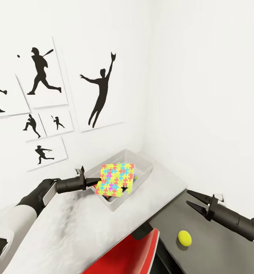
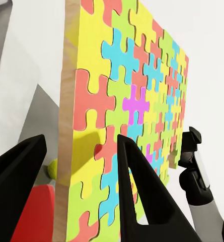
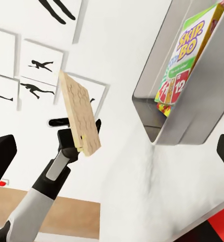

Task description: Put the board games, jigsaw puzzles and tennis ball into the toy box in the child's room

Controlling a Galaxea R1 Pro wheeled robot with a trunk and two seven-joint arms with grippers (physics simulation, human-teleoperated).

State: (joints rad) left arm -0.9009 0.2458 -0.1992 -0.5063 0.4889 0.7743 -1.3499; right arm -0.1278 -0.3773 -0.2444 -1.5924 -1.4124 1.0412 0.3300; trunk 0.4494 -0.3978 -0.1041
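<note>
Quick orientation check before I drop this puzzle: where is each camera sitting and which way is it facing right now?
Head view: on the head, looking down at the table corner; both arms show, the left gripper holding the jigsaw puzzle over the toy box, the right gripper open near the tennis ball.
Left wrist view: along its fingers, facing the puzzle's printed face.
Right wrist view: faces the toy box, with Skip-Bo inside, and the left arm.
Shared: all three show the puzzle.

Light grey table (image 1: 85, 232) with toy box (image 1: 144, 164), tennis ball (image 1: 184, 238).
</note>
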